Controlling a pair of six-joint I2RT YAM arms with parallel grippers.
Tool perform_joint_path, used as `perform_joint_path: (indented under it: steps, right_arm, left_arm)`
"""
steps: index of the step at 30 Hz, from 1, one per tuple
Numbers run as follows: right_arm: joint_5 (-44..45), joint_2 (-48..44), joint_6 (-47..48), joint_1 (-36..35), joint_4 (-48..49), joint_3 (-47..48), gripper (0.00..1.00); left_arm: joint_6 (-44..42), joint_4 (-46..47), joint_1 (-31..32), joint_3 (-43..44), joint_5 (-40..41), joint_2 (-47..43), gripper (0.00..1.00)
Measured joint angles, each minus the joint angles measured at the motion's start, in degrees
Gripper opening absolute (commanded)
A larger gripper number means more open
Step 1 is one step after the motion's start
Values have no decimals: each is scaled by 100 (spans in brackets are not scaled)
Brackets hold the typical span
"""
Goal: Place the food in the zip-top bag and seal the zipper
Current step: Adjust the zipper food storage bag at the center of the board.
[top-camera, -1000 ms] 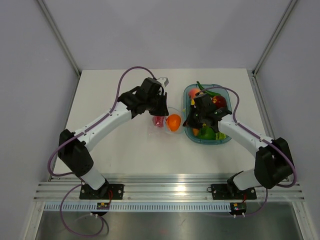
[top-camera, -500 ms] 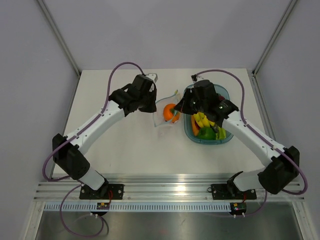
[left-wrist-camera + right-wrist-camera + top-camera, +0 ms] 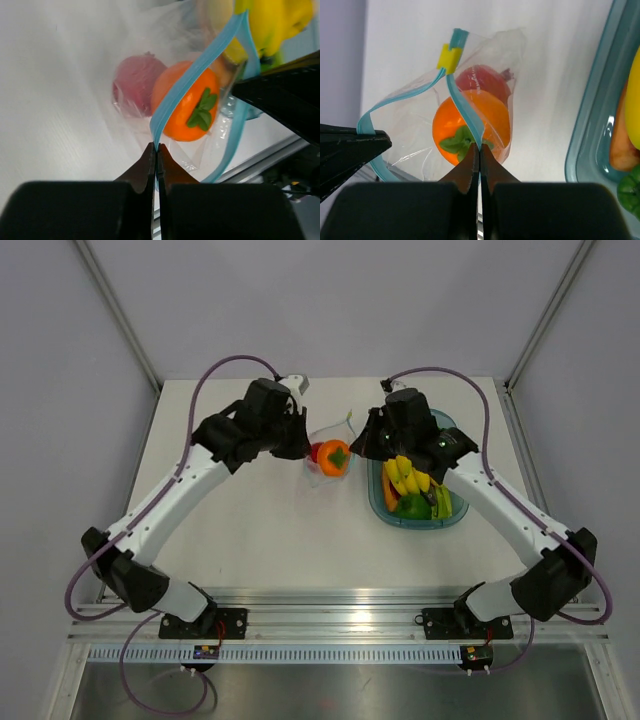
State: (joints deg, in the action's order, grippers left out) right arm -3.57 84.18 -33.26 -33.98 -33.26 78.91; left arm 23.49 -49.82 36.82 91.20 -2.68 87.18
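The clear zip-top bag [image 3: 334,434] hangs between my two grippers over the table's middle back. Inside it lie the orange fruit [image 3: 336,457] with a green leaf and the red fruit [image 3: 317,451]. I can make out the yellow fruit in the tray. My left gripper [image 3: 305,445] is shut on the light blue zipper [image 3: 200,65] at one side of the mouth. My right gripper [image 3: 362,445] is shut on the zipper [image 3: 462,105] at the other side. The mouth gapes between them. A yellow slider tab [image 3: 448,57] sits at the strip's far end. Both fruits [image 3: 470,122] show through the plastic.
The blue-tinted oval tray [image 3: 375,502] stands just right of the bag with yellow bananas [image 3: 402,476], a green pepper [image 3: 411,506] and an orange piece [image 3: 620,142]. The tray rim [image 3: 590,115] is close to my right gripper. Grey walls stand round the table.
Both grippers have moved toward the back of the table and raised the bag's mouth. The bag and both fruits have shifted up and back with them.
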Motion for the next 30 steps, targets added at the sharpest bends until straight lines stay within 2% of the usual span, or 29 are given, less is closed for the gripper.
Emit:
perform_joint_path:
  steps: [3, 6, 9, 12, 13, 14, 15, 18, 20, 21, 24, 27, 30]
  right_arm:
    - [-11, -393, 2, -2, 225, 101, 0]
    - [-42, -365, -22, -4, 468, -81, 0]
    - [-48, 109, -68, -9, 697, -549, 0]
    - [-44, 704, -94, -11, 599, -916, 1]
    - [-44, 813, -92, -11, 531, -973, 6]
    - [-42, 870, -96, -11, 433, -1010, 21]
    - [-44, 870, -118, -11, 341, -1016, 27]
    - [-4, 662, -59, -31, 334, -962, 37]
    - [26, 415, -31, -61, 315, -901, 40]
    - [48, 295, -24, -79, 306, -876, 50]
    - [107, -184, -55, -175, 282, -863, 64]
    - [116, -522, -181, -334, 330, -960, 65]
    - [173, -734, -389, -660, 343, -1224, 58]
  left_arm:
    - [-7, 177, 0, 140, -59, -520, 0]
    - [9, 422, 0, -138, -125, -671, 0]
    - [42, 625, -2, -697, -160, -289, 0]
    - [57, 619, -7, -1137, -236, 492, 0]
    - [63, 568, -7, -1261, -273, 651, 0]
    - [76, 520, -7, -1325, -297, 715, 0]
    - [81, 452, -7, -1355, -323, 732, 0]
    - [101, 450, -7, -1285, -396, 608, 0]
    - [122, 472, -7, -1189, -476, 501, 0]
    - [153, 494, -7, -1139, -522, 457, 0]
    - [243, 621, -7, -1049, -669, 402, 0]
    - [354, 662, -7, -1034, -748, 402, 0]
    - [422, 682, -7, -1034, -772, 402, 0]
